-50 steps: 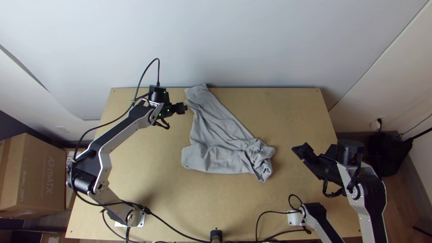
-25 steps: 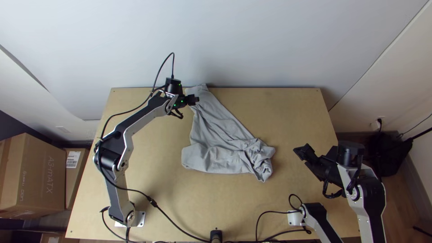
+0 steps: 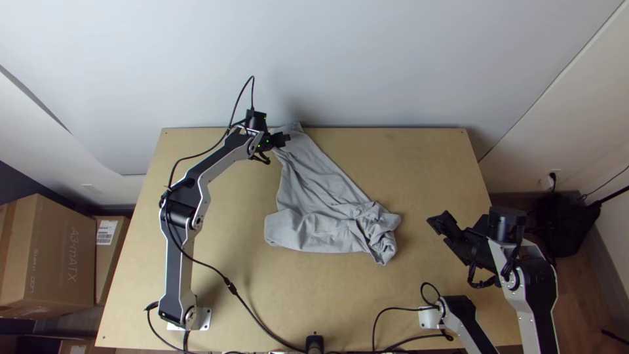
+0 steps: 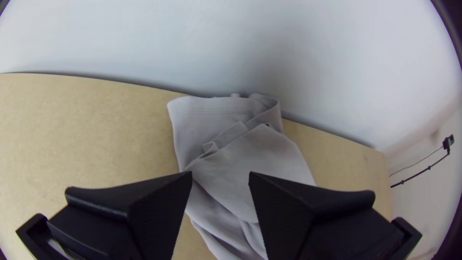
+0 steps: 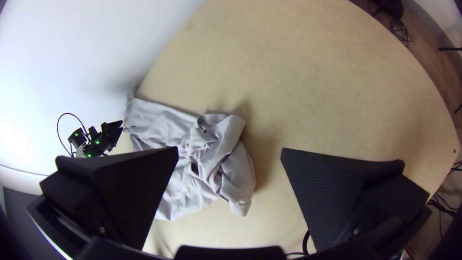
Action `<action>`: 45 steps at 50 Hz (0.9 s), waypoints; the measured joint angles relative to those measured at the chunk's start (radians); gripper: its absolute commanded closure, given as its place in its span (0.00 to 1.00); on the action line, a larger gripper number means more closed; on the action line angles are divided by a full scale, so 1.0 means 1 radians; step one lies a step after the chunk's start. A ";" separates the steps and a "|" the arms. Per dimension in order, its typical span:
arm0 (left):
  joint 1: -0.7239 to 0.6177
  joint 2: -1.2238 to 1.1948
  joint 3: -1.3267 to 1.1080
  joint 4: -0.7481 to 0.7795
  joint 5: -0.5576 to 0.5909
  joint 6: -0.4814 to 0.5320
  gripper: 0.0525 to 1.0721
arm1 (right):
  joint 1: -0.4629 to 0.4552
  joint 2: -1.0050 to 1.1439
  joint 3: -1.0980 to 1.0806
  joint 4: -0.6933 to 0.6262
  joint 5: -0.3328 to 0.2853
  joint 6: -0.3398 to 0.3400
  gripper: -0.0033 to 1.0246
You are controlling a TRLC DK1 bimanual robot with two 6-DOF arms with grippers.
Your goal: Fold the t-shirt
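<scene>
Nearest you, a black cable (image 3: 230, 286) runs over the surface (image 3: 419, 164) on the near side of the grey t-shirt (image 3: 314, 196), to the left. A wide band of wood lies between the shirt and the near edge, so you have room there. The right tool (image 3: 438, 219) is to the right of the shirt, well apart from its bunched near right corner, over wood that runs on toward the right edge. In the right wrist view its fingers are spread wide with nothing between them that you could call held; the right tool (image 5: 230, 150) is free of cloth.

The t-shirt's wide part lies nearest you, rumpled and wrinkled. From there it narrows to a long strip, leaning left as it goes, and that end reaches the far edge by the wall (image 3: 367, 65).

The left tool (image 3: 282, 139) is at this far end, over the strip's left side. In the left wrist view the left tool (image 4: 220, 173) has its fingers apart, layered cloth in view between them, unpinched. You can't tell whether they touch it. More surface extends right of that strip, toward the far right corner.
</scene>
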 measured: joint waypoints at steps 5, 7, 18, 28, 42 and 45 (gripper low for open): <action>0.002 0.035 0.040 -0.014 0.000 0.000 0.41 | 0.000 0.000 0.000 0.005 0.000 0.000 0.04; 0.002 0.047 0.055 -0.019 0.000 0.000 0.41 | -0.001 0.000 0.000 0.008 0.000 0.000 0.04; 0.002 0.111 0.134 -0.068 0.000 0.000 0.76 | -0.005 0.000 0.000 0.008 0.000 0.000 0.04; 0.002 0.114 0.138 -0.073 0.000 0.001 0.98 | -0.007 0.000 0.000 0.008 0.000 0.000 0.04; 0.030 0.070 0.140 -0.132 0.005 0.009 0.98 | -0.005 -0.001 -0.028 0.011 0.000 0.000 0.04; 0.047 0.035 0.140 -0.150 0.007 0.009 0.98 | -0.005 -0.001 -0.050 0.010 0.000 0.001 0.04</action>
